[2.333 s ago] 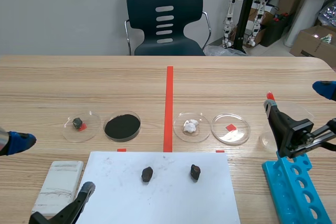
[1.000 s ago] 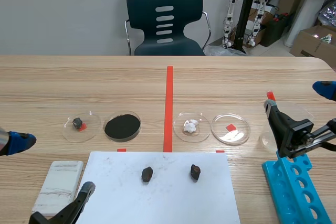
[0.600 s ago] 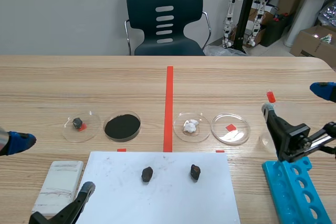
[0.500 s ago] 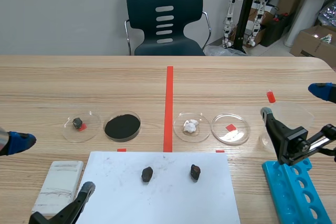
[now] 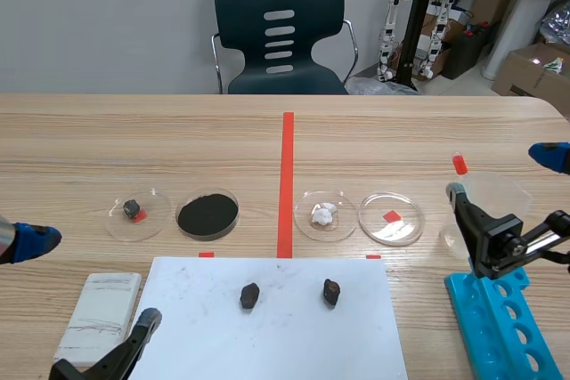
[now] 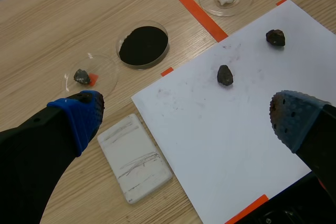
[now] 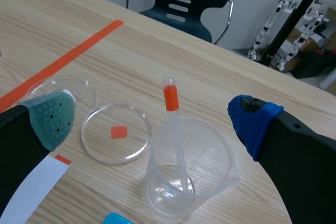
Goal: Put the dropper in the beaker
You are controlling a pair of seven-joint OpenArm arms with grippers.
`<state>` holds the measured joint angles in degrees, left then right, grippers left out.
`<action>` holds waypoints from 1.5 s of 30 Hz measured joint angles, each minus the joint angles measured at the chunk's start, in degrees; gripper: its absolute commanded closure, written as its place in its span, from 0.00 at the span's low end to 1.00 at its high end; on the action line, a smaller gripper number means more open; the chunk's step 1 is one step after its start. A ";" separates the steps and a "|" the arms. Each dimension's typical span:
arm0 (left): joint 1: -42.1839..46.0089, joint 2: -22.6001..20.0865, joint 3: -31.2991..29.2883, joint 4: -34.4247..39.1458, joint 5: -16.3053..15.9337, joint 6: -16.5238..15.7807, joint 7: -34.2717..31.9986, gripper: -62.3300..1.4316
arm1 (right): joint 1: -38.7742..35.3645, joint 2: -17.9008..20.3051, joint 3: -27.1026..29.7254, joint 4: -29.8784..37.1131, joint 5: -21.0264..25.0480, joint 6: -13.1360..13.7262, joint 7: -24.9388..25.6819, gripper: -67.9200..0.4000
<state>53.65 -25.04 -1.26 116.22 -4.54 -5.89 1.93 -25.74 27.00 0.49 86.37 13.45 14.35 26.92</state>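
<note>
The pale wooden worktop (image 5: 374,131) carries everything. The left fingers (image 6: 79,116) are spread wide above a white sheet of paper (image 6: 231,129), holding nothing. A blue plastic tube rack (image 5: 499,327) lies just under and behind the right fingers (image 7: 50,119).

These too stand well apart, with the clear plastic beaker (image 7: 189,166) between and a little ahead of them, neither pad touching it. A clear round dish with an orange-red square (image 7: 115,132) sits just beyond the grey-green pad.

The clear dropper with an orange-red bulb (image 7: 173,124) is tip-down inside the beaker. Its stem leans on the far rim, and its bulb stands above the rim, ahead of the fingers.

The placing looks done, so what remains is a clean retreat. I would keep the fingers wide and draw them up and back. The beaker looks light, and a brush against the bulb or the wall could tip it.

In the scene view the right arm covers the beaker's near wall, and the dropper's stem is lost against the glassy sides. I cannot tell whether any liquid is inside. The rack is cut off at the edge.
</note>
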 measured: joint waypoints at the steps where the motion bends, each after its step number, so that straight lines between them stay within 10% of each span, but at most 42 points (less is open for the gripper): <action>1: 0.00 0.00 0.00 0.00 0.00 0.00 0.00 0.00 | 0.00 0.00 0.00 0.00 0.00 0.00 0.02 0.10; 45: 0.00 0.00 0.00 0.00 0.00 0.00 0.00 0.00 | 0.00 0.00 0.00 0.00 0.02 0.00 -4.33 0.10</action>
<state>53.65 -25.04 -1.26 116.22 -4.54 -5.89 1.93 -25.74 27.00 0.49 86.37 13.47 14.35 22.59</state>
